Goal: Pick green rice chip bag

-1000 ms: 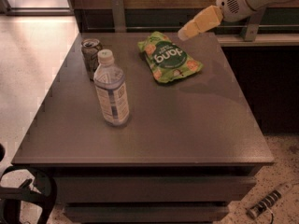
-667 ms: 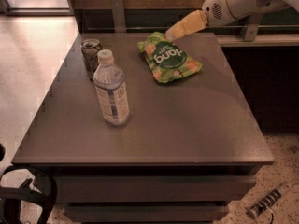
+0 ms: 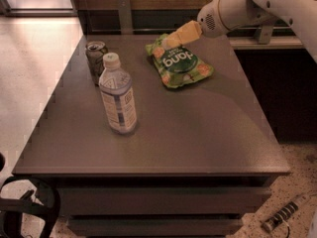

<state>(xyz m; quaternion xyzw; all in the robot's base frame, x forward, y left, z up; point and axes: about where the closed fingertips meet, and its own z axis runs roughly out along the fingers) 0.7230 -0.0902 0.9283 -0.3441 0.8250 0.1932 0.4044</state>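
The green rice chip bag [image 3: 180, 62] lies flat on the far part of the dark table [image 3: 198, 133], its dark green oval with white lettering facing up. My gripper [image 3: 171, 40] reaches in from the upper right on a white arm. Its yellowish tip hangs over the bag's far edge, close above it.
A clear water bottle [image 3: 117, 96] with a white cap stands at the left middle of the table. A dark soda can [image 3: 95, 61] stands just behind it. A counter runs along the back right. A cabled tool [image 3: 283, 215] lies on the floor at the lower right.
My gripper has moved left and down, from beyond the bag's right side to over the bag's far edge. The bag, bottle and can have not moved.
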